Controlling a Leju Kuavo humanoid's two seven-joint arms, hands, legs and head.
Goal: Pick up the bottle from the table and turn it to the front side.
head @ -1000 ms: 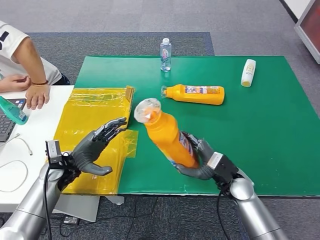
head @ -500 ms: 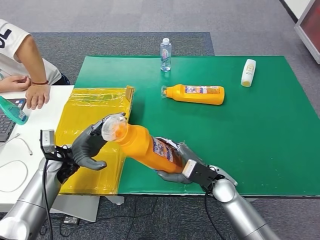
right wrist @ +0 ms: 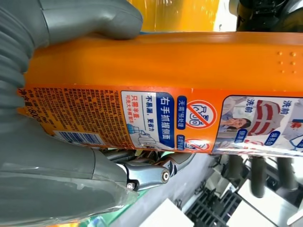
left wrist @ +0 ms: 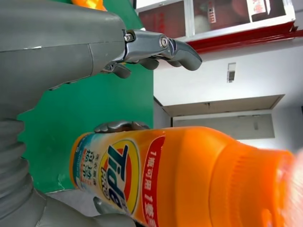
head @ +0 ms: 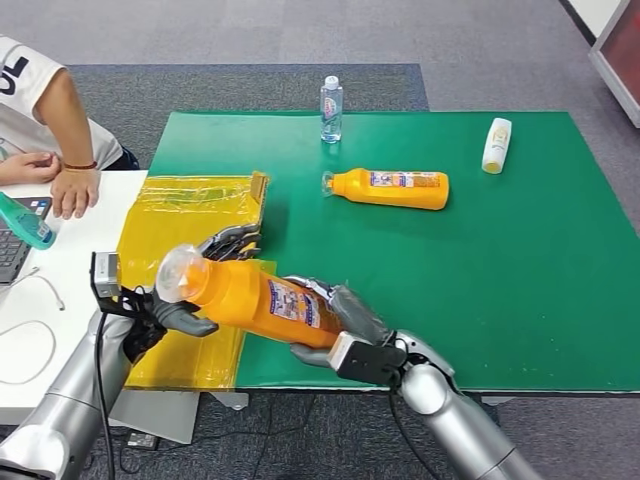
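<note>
Now that my right hand (head: pixel 336 325), gripping the bottle (head: pixel 256 297), has swung its cap into my spread left hand (head: pixel 198 290), I judge a handover imminent.

the held bottle (head: pixel 264 300) is glossy orange plastic with a smooth printed label and a clear cap. the right hand (head: pixel 343 330) has matt grey plastic covers and bare metal finger links. the tabletop (head: pixel 528 260) carries a matt green cloth mat. the yellow film (head: pixel 173 220) is shiny and wrinkled.
</note>
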